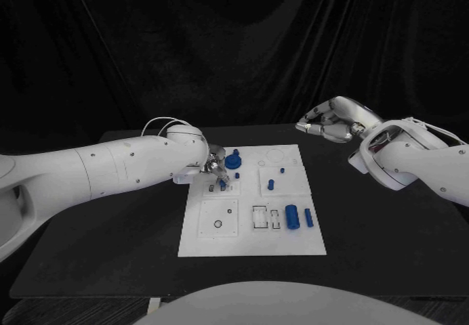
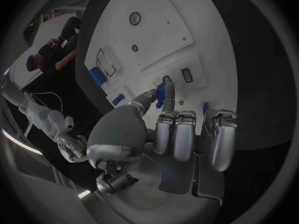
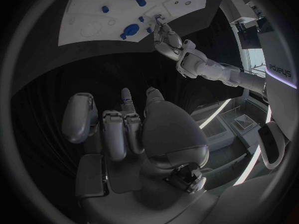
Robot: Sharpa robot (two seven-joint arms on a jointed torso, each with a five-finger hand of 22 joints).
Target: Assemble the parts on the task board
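The white task board (image 1: 252,233) lies in the middle of the black table. My left hand (image 1: 208,168) is over the board's left rear part and pinches a small blue part (image 1: 221,181) between thumb and a finger, its lower end clear of the board. In the left wrist view that blue part (image 2: 161,92) sits at the fingertips of my left hand (image 2: 171,134), just above the board (image 2: 162,35). My right hand (image 1: 327,122) hangs above the table's back right, off the board, its fingers curled in on nothing. The right wrist view shows my right hand (image 3: 127,129) holding nothing.
A round blue part (image 1: 232,162) stands beside my left hand. Two small blue parts (image 1: 269,183) (image 1: 281,170) sit in the board's rear right block. A blue cylinder (image 1: 292,217) and a blue bar (image 1: 309,217) lie at the board's right edge.
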